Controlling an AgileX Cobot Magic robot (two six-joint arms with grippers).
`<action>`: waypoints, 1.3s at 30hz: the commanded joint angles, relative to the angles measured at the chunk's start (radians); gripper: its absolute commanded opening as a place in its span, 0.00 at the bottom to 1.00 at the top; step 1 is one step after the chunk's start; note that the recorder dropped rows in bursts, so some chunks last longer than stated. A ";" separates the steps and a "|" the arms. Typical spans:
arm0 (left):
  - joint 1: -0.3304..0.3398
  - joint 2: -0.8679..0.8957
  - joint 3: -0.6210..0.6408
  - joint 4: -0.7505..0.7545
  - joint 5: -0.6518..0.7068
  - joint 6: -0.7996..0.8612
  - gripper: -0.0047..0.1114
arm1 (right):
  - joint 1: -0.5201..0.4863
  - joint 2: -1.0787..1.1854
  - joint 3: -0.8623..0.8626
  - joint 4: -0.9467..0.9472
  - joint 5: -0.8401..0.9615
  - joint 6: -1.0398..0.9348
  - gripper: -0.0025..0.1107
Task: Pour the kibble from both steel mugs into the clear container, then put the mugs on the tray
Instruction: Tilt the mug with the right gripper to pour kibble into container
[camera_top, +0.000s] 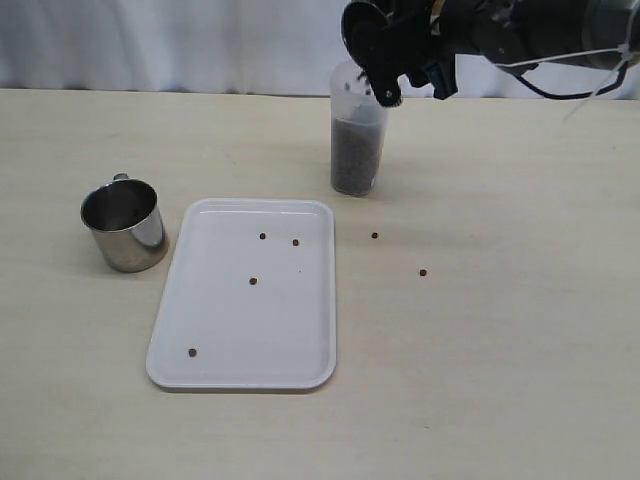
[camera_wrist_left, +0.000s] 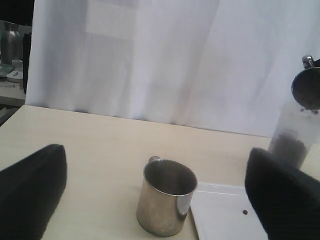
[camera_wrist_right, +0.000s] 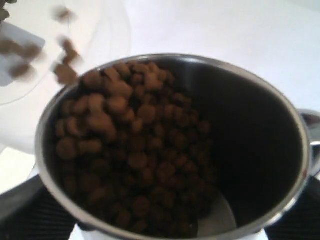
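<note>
A pale wooden table (camera_top: 500, 380) fills my exterior view, with a white curtain behind it. A flat white tray (camera_top: 230, 330) with rounded corners lies on the table, left of the middle.

My right hand (camera_top: 405, 50) reaches in from the upper right and is clamped around a tilted mug (camera_top: 365, 35). It holds the mug above the mouth of the clear container (camera_top: 357, 150). In the right wrist view, dark fingers (camera_wrist_right: 40, 215) press against this mug from both sides.

My left hand (camera_wrist_left: 155, 160) shows only in the left wrist view. Its 2 fingers are spread wide apart and hold nothing.

The clear container stands upright on the table just beyond the tray's far right corner, apart from it. It is filled well past halfway with brown kibble (camera_top: 355, 160).

A standing mug (camera_top: 124, 226) sits upright on the table just left of the tray's far left corner. Its handle points away from me and its inside shows bare steel.

The tilted mug holds a heap of pellets banked against its lower side. A few blurred pellets (camera_wrist_right: 65, 72) are in the air past its rim.

4 loose pellets (camera_top: 253, 281) lie scattered on the tray. 2 stray pellets (camera_top: 423, 272) lie on the table to the right of the tray.
</note>
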 joint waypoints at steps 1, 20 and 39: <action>0.000 -0.003 0.003 -0.001 -0.008 -0.001 0.88 | 0.002 0.006 -0.010 -0.010 -0.034 -0.034 0.06; 0.000 -0.003 0.003 -0.001 -0.008 -0.001 0.88 | 0.002 0.007 -0.010 -0.010 -0.078 -0.138 0.06; 0.000 -0.003 0.003 -0.001 -0.008 -0.001 0.88 | 0.002 -0.010 -0.010 -0.010 -0.114 -0.277 0.06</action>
